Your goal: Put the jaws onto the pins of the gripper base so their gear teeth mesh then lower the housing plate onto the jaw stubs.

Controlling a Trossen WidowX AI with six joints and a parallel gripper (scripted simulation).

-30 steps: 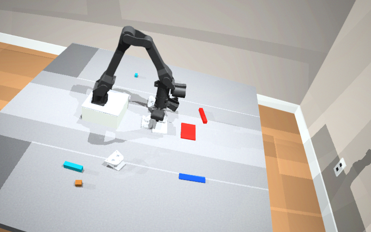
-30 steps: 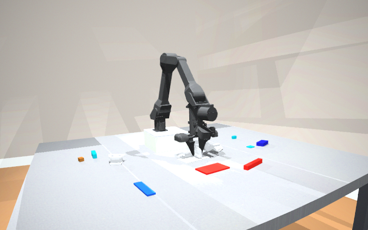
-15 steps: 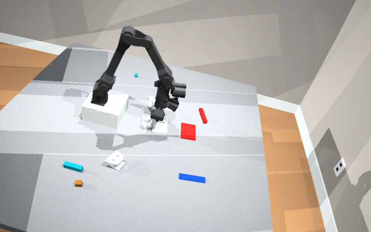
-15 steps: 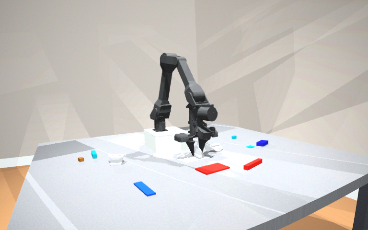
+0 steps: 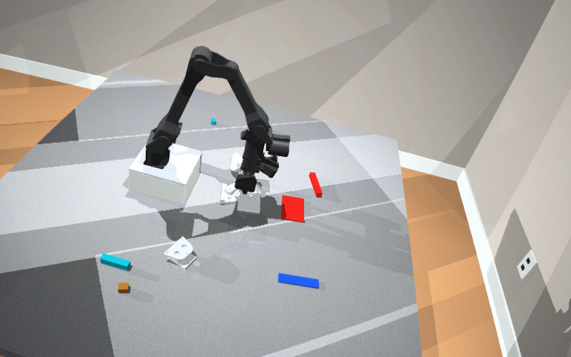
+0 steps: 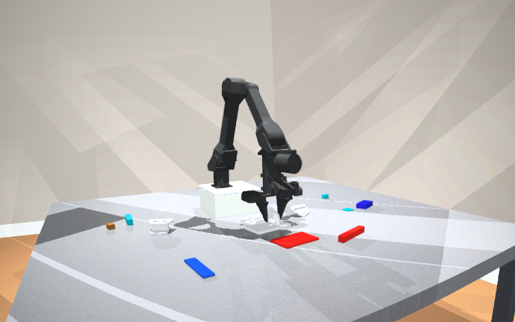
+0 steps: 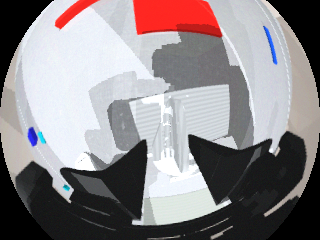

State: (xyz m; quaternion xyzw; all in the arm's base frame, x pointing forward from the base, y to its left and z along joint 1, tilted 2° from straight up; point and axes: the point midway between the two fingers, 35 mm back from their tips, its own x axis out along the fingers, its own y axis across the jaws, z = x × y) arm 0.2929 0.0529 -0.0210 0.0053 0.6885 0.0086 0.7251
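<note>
My gripper [image 5: 245,192] [image 6: 273,219] [image 7: 167,140] is half open, pointing down, fingers on both sides of the upright part of a white jaw. Gaps show beside that part in the wrist view. The jaw's ribbed pad [image 5: 248,204] [image 6: 267,227] [image 7: 210,112] lies low and flat. A white piece [image 5: 227,196] that seems to be the gripper base sits beside it, partly hidden. Whether jaw and base touch or mesh is hidden. Another white part [image 5: 235,163] [image 6: 300,210] [image 7: 84,160], seemingly the other jaw, lies behind my hand. The white housing plate [image 5: 180,250] [image 6: 159,227], with two holes, stands apart.
A red square [image 5: 293,208] [image 6: 294,239] [image 7: 175,17] and red bar [image 5: 315,184] [image 6: 351,233] lie beyond the pad. A blue strip [image 5: 298,280] [image 6: 199,267], cyan bar [image 5: 114,262] and orange block [image 5: 123,287] lie farther out. The arm's white pedestal [image 5: 157,185] is near the base.
</note>
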